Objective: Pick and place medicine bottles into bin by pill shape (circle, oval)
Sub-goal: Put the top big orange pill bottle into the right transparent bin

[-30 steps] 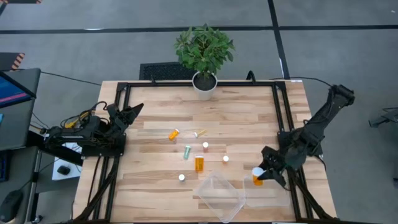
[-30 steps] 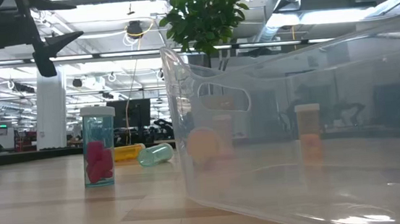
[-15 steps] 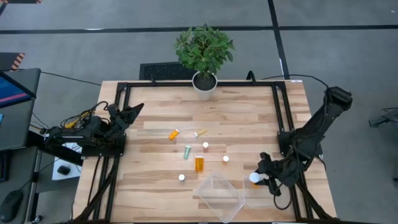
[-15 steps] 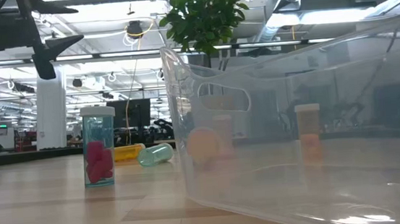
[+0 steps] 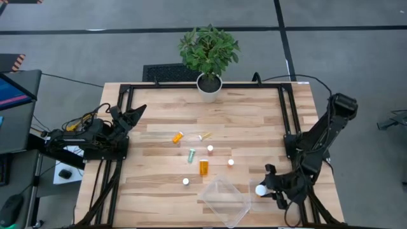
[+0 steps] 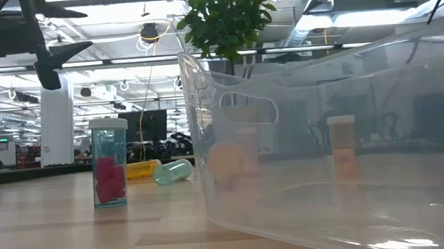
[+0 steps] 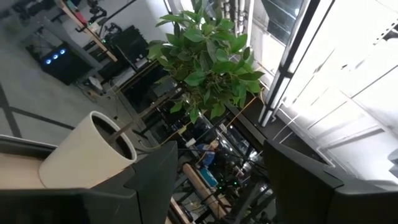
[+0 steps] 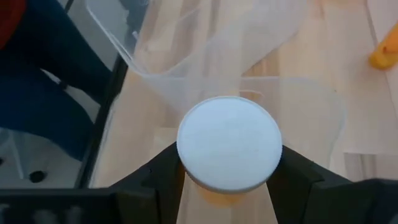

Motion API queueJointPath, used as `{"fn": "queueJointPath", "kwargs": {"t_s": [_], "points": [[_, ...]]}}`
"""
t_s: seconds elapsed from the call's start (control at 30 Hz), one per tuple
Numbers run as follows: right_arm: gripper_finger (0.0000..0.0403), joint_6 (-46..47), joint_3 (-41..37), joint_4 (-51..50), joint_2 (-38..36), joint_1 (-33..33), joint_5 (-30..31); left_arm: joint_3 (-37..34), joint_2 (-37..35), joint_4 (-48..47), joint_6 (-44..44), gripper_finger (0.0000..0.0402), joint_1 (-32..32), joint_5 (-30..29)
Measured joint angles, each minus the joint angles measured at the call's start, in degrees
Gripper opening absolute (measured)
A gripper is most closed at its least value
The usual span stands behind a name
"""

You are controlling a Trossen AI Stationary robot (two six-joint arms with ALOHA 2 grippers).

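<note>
My right gripper (image 5: 263,187) is shut on an amber medicine bottle with a white cap (image 8: 229,142), above the right-hand clear bin (image 5: 270,202) near the table's front right. Other medicine bottles are on the wood: two amber ones (image 5: 177,137) (image 5: 203,166), a yellowish one (image 5: 205,135), a greenish one (image 5: 191,155) and white-capped ones (image 5: 210,149) (image 5: 230,163) (image 5: 186,181). One with pink pills (image 6: 109,173) stands upright in the low view. My left gripper (image 5: 137,113) waits open at the table's left edge, holding nothing. My right gripper pinches the bottle between its two fingers (image 8: 163,171), on opposite sides of the body just under the cap (image 8: 219,194). The fingers slant down from the table's right side. The bottle is lifted clear, cap up, above the right-hand bin.
A second clear bin (image 5: 224,200) lies turned at an angle beside the right-hand one, near the front edge. A potted plant (image 5: 209,54) stands at the far edge. A black frame (image 5: 284,114) runs along the table's sides. Bare wood lies at the far right.
My right gripper has gone down and toward the table's near edge with the bottle, rolling its wrist. The bottle, which showed its amber side from above, now shows mostly its white cap and hangs over the right-hand bin.
</note>
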Motion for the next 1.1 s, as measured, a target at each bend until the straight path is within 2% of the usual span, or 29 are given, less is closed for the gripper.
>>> {"fn": "queueJointPath", "kwargs": {"t_s": [0.43, 0.73, 1.1], "points": [[0.0206, -3.17, 0.02, 3.3, 8.33, -0.04, 1.54, 0.0, 0.0, 0.01, -2.04, 0.023, 0.0, 0.01], [0.021, -2.65, 0.02, 4.97, 8.98, -0.07, 1.17, 0.0, 0.0, 0.06, -2.05, 0.023, 0.0, 0.02], [0.0275, 1.73, 0.65, 5.35, 8.98, -0.17, 0.51, 0.0, 0.0, 0.04, -2.05, 0.023, -0.02, 0.46]]}}
